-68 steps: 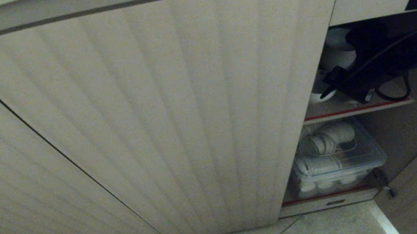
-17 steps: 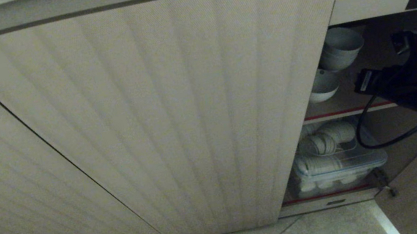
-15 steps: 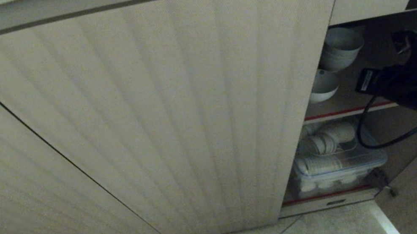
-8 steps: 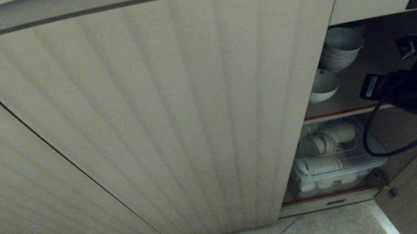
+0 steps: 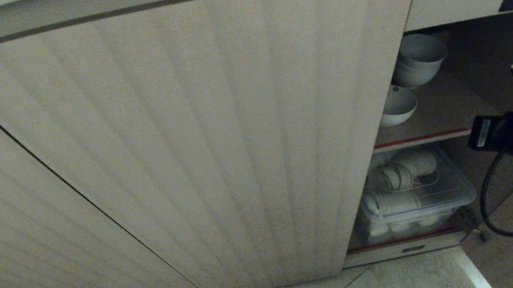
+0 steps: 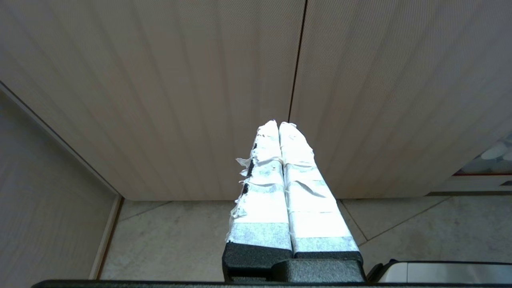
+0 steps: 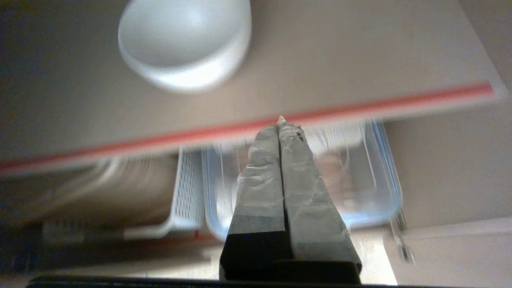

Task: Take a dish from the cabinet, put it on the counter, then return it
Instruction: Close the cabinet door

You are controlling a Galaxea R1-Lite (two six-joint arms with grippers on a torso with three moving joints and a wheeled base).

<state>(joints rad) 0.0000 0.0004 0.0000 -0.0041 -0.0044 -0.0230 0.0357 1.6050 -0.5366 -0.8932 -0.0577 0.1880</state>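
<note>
The right gripper (image 7: pixel 280 124) has its taped jaws pressed together with nothing between them, and it sits in front of the open cabinet (image 5: pixel 443 127), its tips just before the red edge of the shelf (image 7: pixel 360 105). Below the tips lies a clear plastic box (image 7: pixel 376 192) beside a white basket (image 7: pixel 186 192), and beyond them, on the shelf, stands the dish (image 7: pixel 184 44), well apart from the jaws. The left gripper (image 6: pixel 279 125), jaws also closed and empty, points at the seam between two shut fluted doors (image 6: pixel 160 80).
</note>
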